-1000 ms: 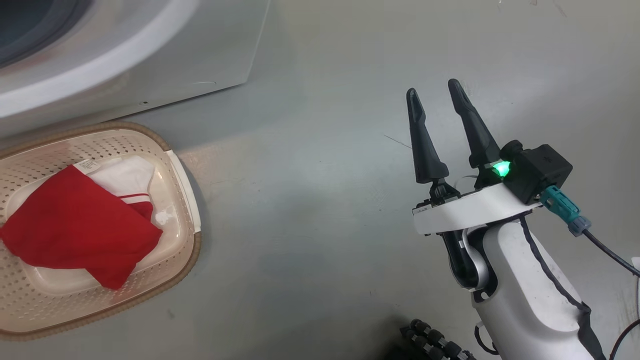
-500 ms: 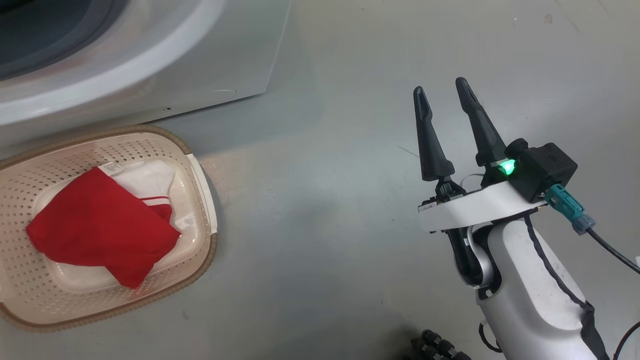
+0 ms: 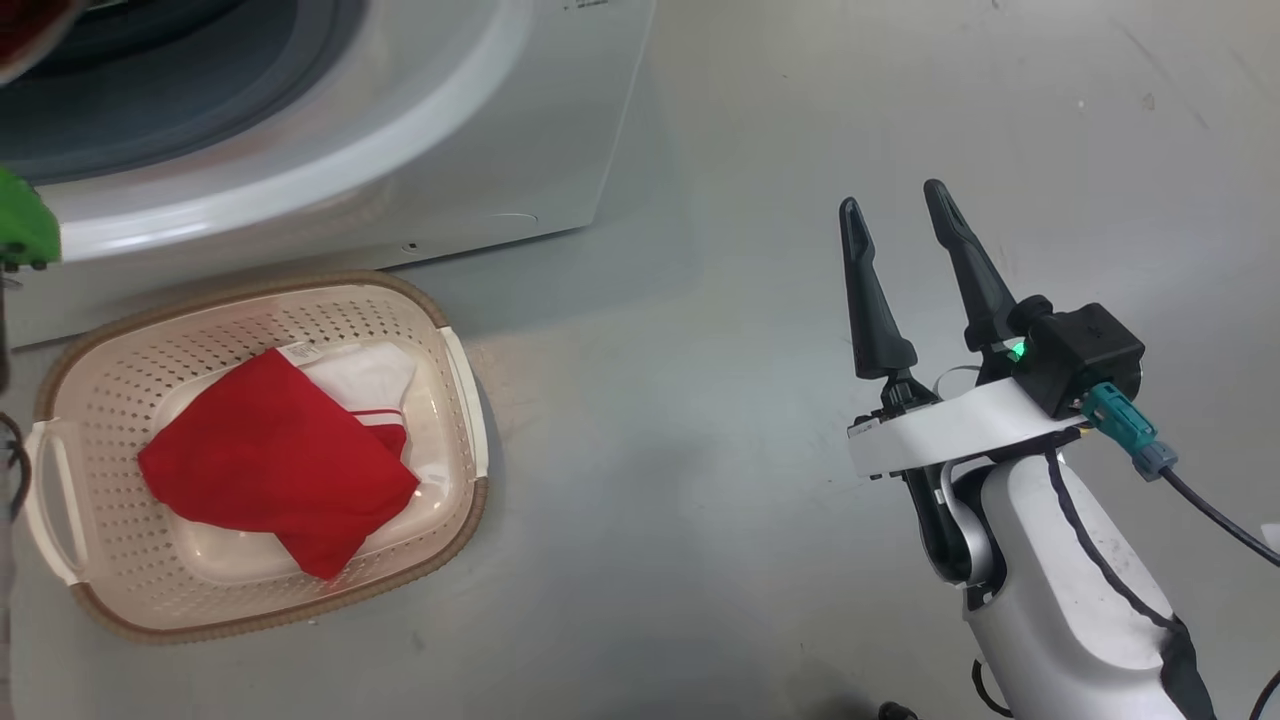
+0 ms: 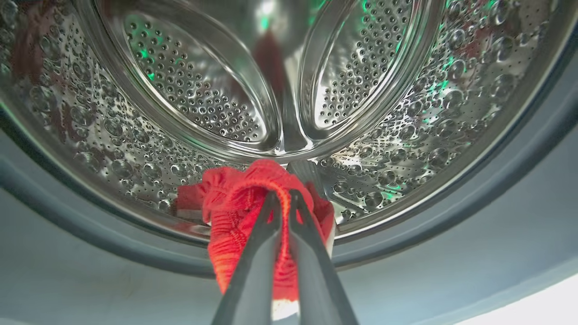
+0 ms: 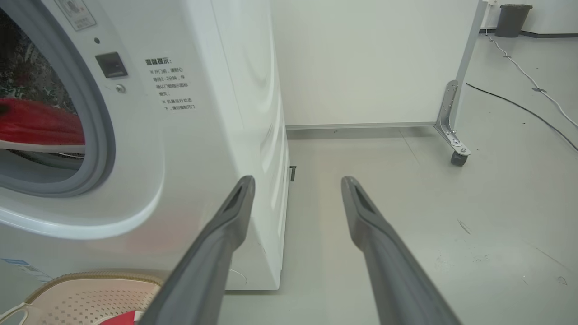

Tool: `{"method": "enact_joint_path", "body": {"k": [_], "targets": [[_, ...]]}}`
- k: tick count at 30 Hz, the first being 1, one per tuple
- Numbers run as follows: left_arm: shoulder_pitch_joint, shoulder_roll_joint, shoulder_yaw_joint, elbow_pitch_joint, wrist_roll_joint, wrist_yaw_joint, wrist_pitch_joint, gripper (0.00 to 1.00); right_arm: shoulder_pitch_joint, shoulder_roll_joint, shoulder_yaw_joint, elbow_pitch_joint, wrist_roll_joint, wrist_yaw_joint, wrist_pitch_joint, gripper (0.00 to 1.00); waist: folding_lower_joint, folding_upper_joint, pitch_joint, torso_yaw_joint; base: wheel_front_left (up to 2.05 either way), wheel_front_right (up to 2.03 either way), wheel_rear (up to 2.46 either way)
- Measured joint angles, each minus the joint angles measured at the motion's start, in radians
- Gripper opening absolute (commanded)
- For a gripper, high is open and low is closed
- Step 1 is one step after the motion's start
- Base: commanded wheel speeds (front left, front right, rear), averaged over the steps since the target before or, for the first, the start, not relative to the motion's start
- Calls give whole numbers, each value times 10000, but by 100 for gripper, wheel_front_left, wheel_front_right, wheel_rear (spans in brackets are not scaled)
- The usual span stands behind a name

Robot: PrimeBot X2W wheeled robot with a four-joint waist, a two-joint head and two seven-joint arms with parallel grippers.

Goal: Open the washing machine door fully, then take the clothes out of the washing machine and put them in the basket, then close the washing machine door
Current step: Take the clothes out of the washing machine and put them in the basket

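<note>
Pinching down now: the left gripper (image 4: pixel 282 196) has its two fingers (image 4: pixel 253 271) closed tight on a red cloth (image 4: pixel 235 212), with just a ridge of knit fabric squeezed between the tips. That red cloth sits at the 6 o'clock lip of the steel drum (image 4: pixel 203 104), bunched over the grey gasket (image 4: pixel 90 230) and hanging down either side of the fingers.

Over to the head view: the washing machine (image 3: pixel 480 130) takes the 10-to-12 o'clock corner. The basket (image 3: pixel 330 318) stands on the floor (image 3: pixel 700 500) at 8 o'clock, just beside the machine's base. Inside the basket lies a red and white garment (image 3: pixel 270 460), folded fairly flat, with its white part poking out toward 1 o'clock.

The right gripper (image 3: pixel 892 195) is out at 3 o'clock, well apart from the basket. Its fingers are spread wide and empty, pointing to 12 over the floor. From its own wrist view those wide fingers frame the machine's front corner. The drum mouth is at 9 o'clock with red showing inside, and black printed text (image 5: pixel 171 83) sits just beside it. A wheeled white panel (image 5: pixel 456 90) and a dark bin (image 5: pixel 512 20) stand off at 1 o'clock.
</note>
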Motion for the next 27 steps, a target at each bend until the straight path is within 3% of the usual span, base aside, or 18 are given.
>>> {"method": "enact_joint_path", "body": {"k": [12, 27], "targets": [[1579, -738, -211, -1237, -142, 75, -1290, 0, 368, -2, -290, 307, -479, 203, 0, 100, 0, 0, -947, 589, 0, 0, 0], [3234, -1198, -491, -3227, -88, 236, -1638, 0, 1341, -2, -694, 853, -677, 439, 0, 100, 0, 0, -2515, 1217, 0, 0, 0]]}}
